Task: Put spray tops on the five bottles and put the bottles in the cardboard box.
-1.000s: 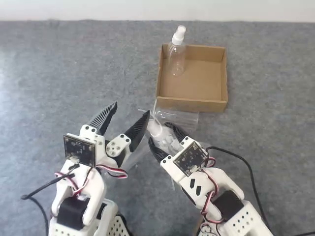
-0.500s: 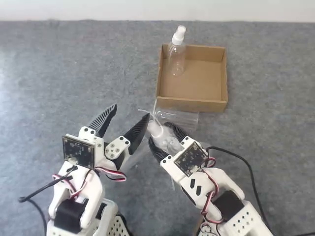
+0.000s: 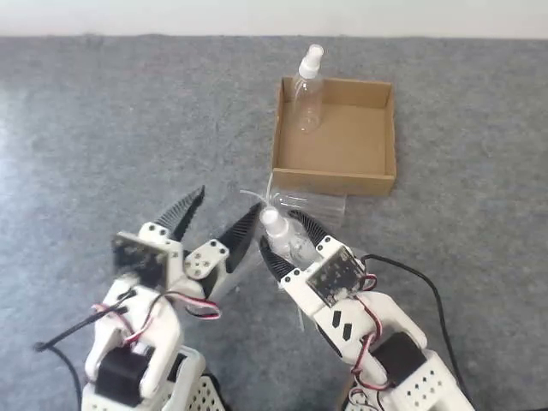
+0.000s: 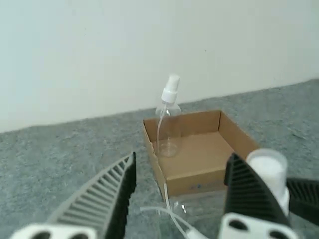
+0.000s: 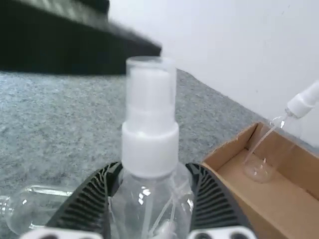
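Note:
My right gripper (image 3: 289, 241) is shut on a clear bottle (image 3: 291, 244) that stands upright with a white spray top (image 5: 149, 112) on it, just in front of the cardboard box (image 3: 378, 137). My left gripper (image 3: 226, 204) is open right beside it, one black finger (image 4: 244, 191) close to the held bottle's top (image 4: 268, 172). A second clear bottle (image 3: 306, 96) with a spray top leans in the box's far left corner. The same bottle (image 4: 168, 122) and box (image 4: 204, 152) show in the left wrist view, with my left gripper (image 4: 177, 196) in front of them.
More clear bottles (image 3: 317, 204) lie on the grey carpet against the box's near wall, one bottle (image 5: 27, 209) beside my right gripper. A loose spray top with its thin tube (image 4: 172, 216) lies beyond the left fingers. Open carpet spreads left and right.
The left arm has drawn back a little and tipped its wrist, still open. The right gripper has held the bottle in place.

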